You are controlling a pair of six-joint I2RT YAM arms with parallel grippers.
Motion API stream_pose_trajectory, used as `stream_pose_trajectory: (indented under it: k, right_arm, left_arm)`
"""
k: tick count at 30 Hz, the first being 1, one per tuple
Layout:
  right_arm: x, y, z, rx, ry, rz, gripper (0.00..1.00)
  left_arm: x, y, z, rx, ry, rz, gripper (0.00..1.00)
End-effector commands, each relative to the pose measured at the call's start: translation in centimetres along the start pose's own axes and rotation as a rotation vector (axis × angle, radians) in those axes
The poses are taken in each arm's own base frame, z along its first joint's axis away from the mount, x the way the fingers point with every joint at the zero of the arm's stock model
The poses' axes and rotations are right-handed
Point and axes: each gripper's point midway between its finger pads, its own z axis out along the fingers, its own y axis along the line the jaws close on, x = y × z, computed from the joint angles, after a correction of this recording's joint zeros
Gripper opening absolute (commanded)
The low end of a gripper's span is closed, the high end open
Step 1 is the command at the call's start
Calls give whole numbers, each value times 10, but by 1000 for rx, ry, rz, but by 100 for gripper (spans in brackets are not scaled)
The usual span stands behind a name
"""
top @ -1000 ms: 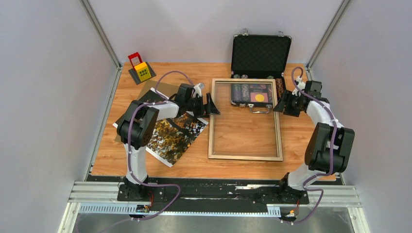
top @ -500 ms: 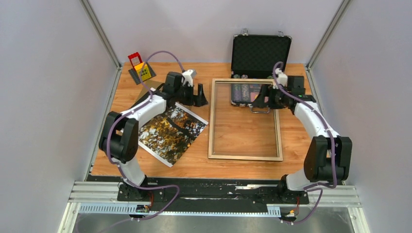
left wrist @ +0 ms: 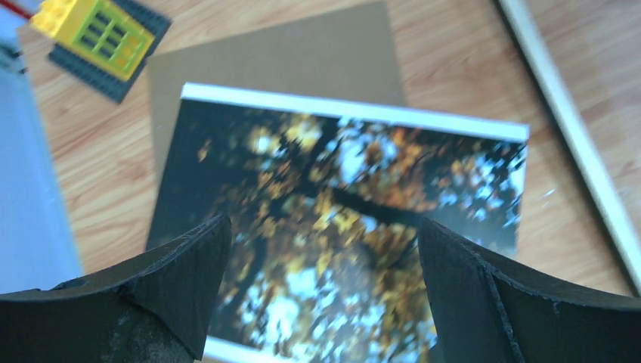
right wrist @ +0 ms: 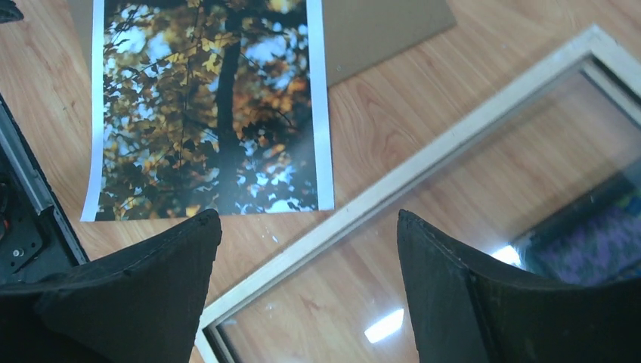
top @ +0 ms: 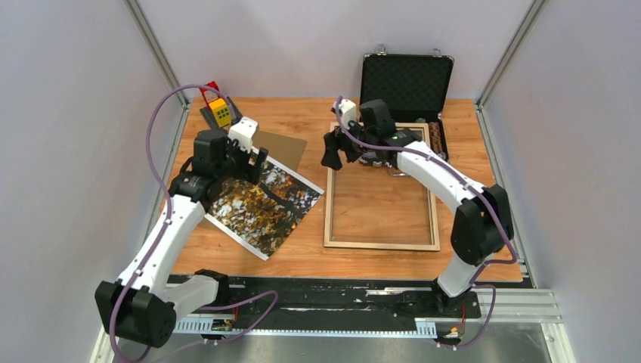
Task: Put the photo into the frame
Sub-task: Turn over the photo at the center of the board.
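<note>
Photo [top: 264, 204]: flat, at nine o'clock of frame [top: 382, 245]. Left gripper [top: 253, 162], right gripper [top: 331, 153]: jaws wide, empty. Advice: pinch white border, lift level.

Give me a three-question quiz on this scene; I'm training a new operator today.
1. True or false: the photo already lies inside the frame.
2. Fill in: the photo partly covers a flat brown ___.
3. Which claw hangs over the frame's far left corner, and is it open or shut?
Key: 1 false, it lies beside it; 2 board; 3 the right claw, open.
</note>
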Motion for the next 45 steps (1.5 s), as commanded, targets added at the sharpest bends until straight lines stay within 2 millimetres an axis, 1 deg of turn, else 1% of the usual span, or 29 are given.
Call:
stream_pose_trajectory:
  k: [1, 2, 3, 4, 6, 9, 12, 13, 14, 16, 17, 18, 19, 20, 21, 22, 23, 24, 25, 26, 27, 28, 29, 30, 31, 32, 33, 39, 45]
  right_arm:
    - [-39, 10, 21, 4, -66, -130, 85]
    - [-41, 13, 27, -3, -64, -139, 85]
    - [-42, 14, 34, -7, -61, -144, 85]
    - [-43, 16, 42, -13, -56, -149, 85]
    - [-45, 21, 56, -20, -48, -167, 85]
    - [-46, 27, 76, -28, -34, -198, 85]
    - [-41, 26, 97, -20, -3, -201, 85]
    - [-44, 25, 101, -15, 0, -197, 86]
    - [-40, 22, 108, -11, 15, -187, 86]
    - [-32, 17, 119, -4, 43, -173, 86]
    - [-30, 15, 124, -4, 51, -170, 85]
    - [-25, 13, 130, -7, 64, -166, 86]
    - [-22, 12, 135, -13, 72, -164, 86]
    - [-19, 11, 141, -20, 79, -161, 86]
    - [-16, 11, 145, -28, 87, -157, 85]
    - [-13, 11, 151, -33, 96, -149, 85]
    - [-9, 10, 156, -38, 107, -139, 85]
    - [-3, 9, 161, -45, 121, -126, 85]
    - [3, 8, 166, -49, 135, -112, 84]
    - [9, 8, 170, -52, 148, -98, 84]
    - [16, 6, 174, -54, 163, -83, 84]
    - [21, 6, 177, -58, 174, -74, 84]
    - [26, 5, 180, -60, 184, -67, 84]
    - [31, 4, 183, -60, 193, -59, 84]
    - [34, 3, 185, -59, 199, -54, 83]
    - [37, 2, 187, -58, 205, -49, 83]
    - [39, 2, 188, -58, 209, -46, 83]
    - [42, -4, 191, -38, 215, -40, 83]
    - [50, -9, 192, -36, 234, -24, 83]
  left_arm:
    - [43, 23, -29, -104, 179, 137, 100]
    - [55, 27, -34, -129, 227, 135, 100]
    - [60, 31, -37, -149, 247, 127, 100]
    - [70, 33, -39, -156, 276, 108, 100]
    - [80, 35, -43, -169, 299, 74, 100]
    - [87, 37, -44, -175, 318, 22, 100]
    - [94, 44, -40, -195, 348, -47, 100]
    - [96, 47, -39, -208, 356, -64, 100]
    - [103, 52, -36, -219, 379, -84, 100]
    - [114, 57, -31, -210, 414, -131, 100]
    - [116, 58, -29, -202, 423, -142, 100]
    - [122, 60, -26, -196, 450, -165, 100]
    - [121, 63, -24, -184, 450, -190, 100]
    - [130, 68, -21, -182, 482, -222, 100]
    - [127, 71, -18, -168, 480, -232, 100]
    - [136, 75, -14, -165, 514, -251, 100]
    - [132, 80, -12, -165, 515, -254, 100]
    - [142, 88, -8, -169, 548, -284, 100]
    - [142, 98, -8, -176, 546, -319, 100]
    - [150, 101, -3, -152, 567, -360, 100]
    - [151, 115, -7, -173, 567, -414, 100]
    - [160, 120, -4, -161, 592, -454, 100]
    - [166, 129, -3, -151, 602, -517, 100]
    - [168, 131, -1, -134, 602, -549, 100]
    - [176, 140, -1, -139, 620, -588, 100]
    - [179, 141, 0, -130, 625, -608, 100]
    - [187, 146, 1, -127, 640, -638, 100]
    - [209, 149, 5, -116, 677, -686, 100]
    - [222, 144, 5, -88, 715, -689, 100]
